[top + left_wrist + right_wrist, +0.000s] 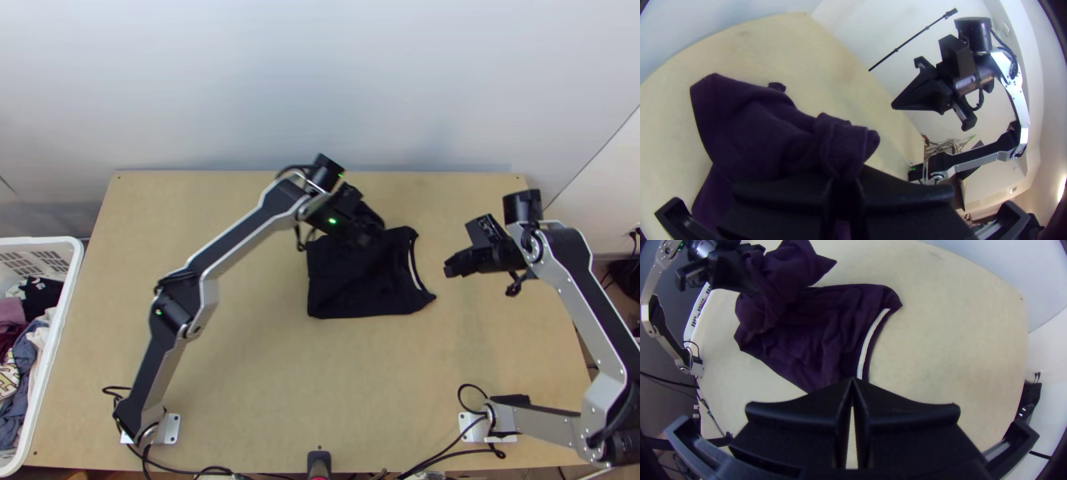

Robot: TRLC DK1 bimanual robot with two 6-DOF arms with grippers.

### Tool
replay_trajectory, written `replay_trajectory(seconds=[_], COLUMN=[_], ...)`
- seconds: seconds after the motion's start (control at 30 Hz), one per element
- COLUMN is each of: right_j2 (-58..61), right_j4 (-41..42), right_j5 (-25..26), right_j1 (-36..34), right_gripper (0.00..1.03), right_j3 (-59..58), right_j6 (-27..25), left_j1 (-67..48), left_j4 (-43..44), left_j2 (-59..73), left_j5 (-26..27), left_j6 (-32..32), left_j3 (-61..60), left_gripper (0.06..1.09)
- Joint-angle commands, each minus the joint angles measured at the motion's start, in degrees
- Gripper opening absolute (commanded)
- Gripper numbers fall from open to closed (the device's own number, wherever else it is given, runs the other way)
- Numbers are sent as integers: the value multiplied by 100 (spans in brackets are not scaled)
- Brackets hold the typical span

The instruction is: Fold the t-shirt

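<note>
The black t-shirt lies partly folded on the table, its collar edge facing the right arm. My left gripper is over the shirt's upper left part. In the left wrist view my left gripper is shut on a bunched part of the shirt, which looks dark purple there. The right wrist view has the shirt with a lifted part at the left gripper and a white band along the collar. My right gripper is beside the collar; in its wrist view the right gripper is shut, holding nothing.
A white laundry basket with assorted clothes stands at the table's left edge. Bare tabletop lies between the shirt and the near edge. Cables run along that edge by the arms' bases.
</note>
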Motion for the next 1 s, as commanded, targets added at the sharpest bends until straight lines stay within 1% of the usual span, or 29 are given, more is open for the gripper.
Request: replay_trajectory(seconds=[0.0,0.07,0.13,0.33,0.37,0.4,0.43,0.47,0.5,0.6,0.63,0.67,0.7,0.73,0.77,0.87,0.93,0.97], right_j2=[-465,-536,-580,-632,-615,-597,-597,-588,-588,-597,-597,-597,-606,-615,-632,-694,-738,-729], right_j4=[-8,-8,-8,-8,9,18,27,36,36,36,36,36,36,36,36,36,44,53], right_j5=[1,1,1,1,1,1,1,1,1,1,1,1,1,1,1,1,1,1], right_j1=[-242,-295,-339,-427,-427,-418,-418,-418,-418,-418,-418,-418,-418,-418,-418,-418,-445,-453], right_gripper=[4,4,4,4,4,4,4,4,4,4,4,4,4,5,7,7,7,7], right_j3=[-580,-703,-800,-870,-879,-862,-835,-800,-765,-695,-686,-686,-686,-695,-703,-712,-703,-695], right_j6=[39,56,65,74,65,65,65,65,65,74,74,74,74,74,74,74,74,74], left_j1=[-443,-602,-733,-813,-821,-830,-830,-813,-786,-698,-628,-531,-470,-426,-399,-232,-65,14], left_j4=[1521,1890,2040,2207,2216,2172,2057,1917,1794,1477,1433,1468,1521,1521,1504,1310,827,431], left_j2=[523,664,840,1411,1490,1525,1543,1534,1490,1200,1086,1007,910,778,602,119,-83,-101], left_j5=[168,168,160,133,133,116,98,107,107,142,309,678,907,951,942,942,942,924], left_j6=[-857,-1033,-1050,-1121,-1121,-1121,-1094,-1068,-1059,-1094,-1252,-1490,-1639,-1657,-1604,-1411,-1015,-716], left_j3=[118,135,153,171,171,171,162,162,162,127,118,109,109,91,30,-251,-313,-295], left_gripper=[11,14,19,20,27,51,89,106,104,104,104,104,104,104,104,104,104,104])
